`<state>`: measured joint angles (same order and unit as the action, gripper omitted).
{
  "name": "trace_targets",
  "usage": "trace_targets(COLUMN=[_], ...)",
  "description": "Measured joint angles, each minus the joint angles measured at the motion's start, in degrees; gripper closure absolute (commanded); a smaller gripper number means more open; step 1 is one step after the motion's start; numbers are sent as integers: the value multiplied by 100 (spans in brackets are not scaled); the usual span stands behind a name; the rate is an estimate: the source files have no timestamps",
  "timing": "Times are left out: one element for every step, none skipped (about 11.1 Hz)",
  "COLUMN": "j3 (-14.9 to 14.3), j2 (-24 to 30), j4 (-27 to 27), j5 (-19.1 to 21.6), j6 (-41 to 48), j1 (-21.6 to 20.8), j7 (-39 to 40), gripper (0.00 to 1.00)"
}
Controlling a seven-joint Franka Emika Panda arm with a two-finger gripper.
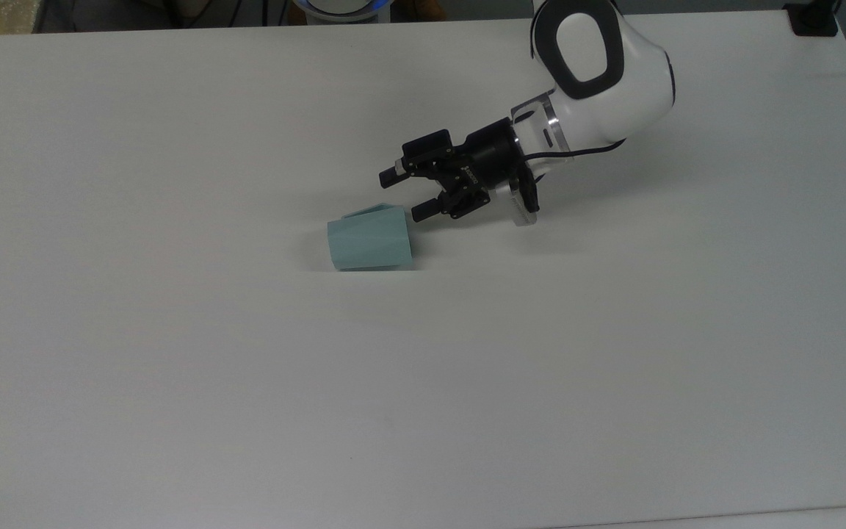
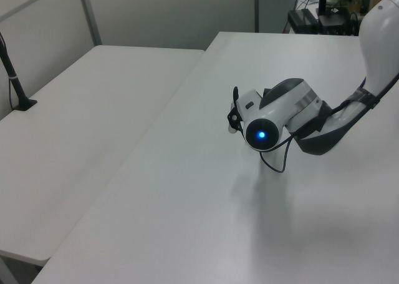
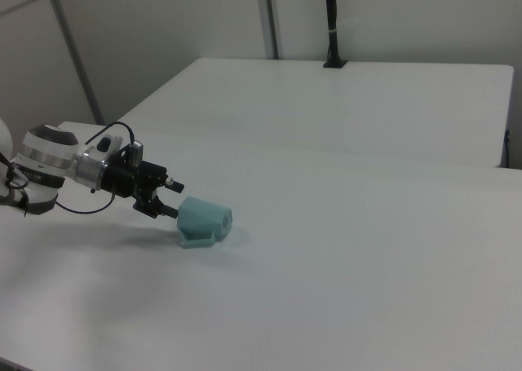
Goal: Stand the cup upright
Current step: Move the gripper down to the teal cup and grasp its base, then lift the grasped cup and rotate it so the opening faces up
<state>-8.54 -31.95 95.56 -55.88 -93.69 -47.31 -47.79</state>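
The pale teal cup lies on its side on the white table, its wider end toward the top view's right. My gripper hovers low and nearly level just right of that wide end, open, with nothing between its fingers. Its lower fingertip is close to the cup's upper right corner, apparently without touching. From the right view, the cup rests just right of the open gripper. My arm's wrist hides the cup in the left view.
A black clamp sits at the table's far right corner in the top view. A second white table stands behind, with a black post on it. The arm's cable loops down beside the wrist.
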Motion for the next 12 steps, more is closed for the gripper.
trace_targets(j3=[0, 0, 0, 0, 0, 0, 0, 0, 0, 0, 0, 0], j2=[-34, -64, -80, -83, -84, -91, -99, -112, -126, -141, -160, -188], j4=[21, 41, 52, 55, 59, 64, 68, 76, 83, 90, 117, 160], j5=[-51, -98, -140, -163, -164, -165, -174, -209, -223, -239, -291, -370], j6=[-96, -192, -271, -336, -383, -390, -390, -392, -400, -412, -415, -416], j1=[42, 95, 144, 178, 200, 213, 220, 232, 246, 268, 290, 304], j7=[0, -5, -9, -10, -10, -10, -10, -11, -12, -12, -12, -13], gripper=[0, 1, 5, 11, 18, 26, 33, 39, 44, 54, 73, 99])
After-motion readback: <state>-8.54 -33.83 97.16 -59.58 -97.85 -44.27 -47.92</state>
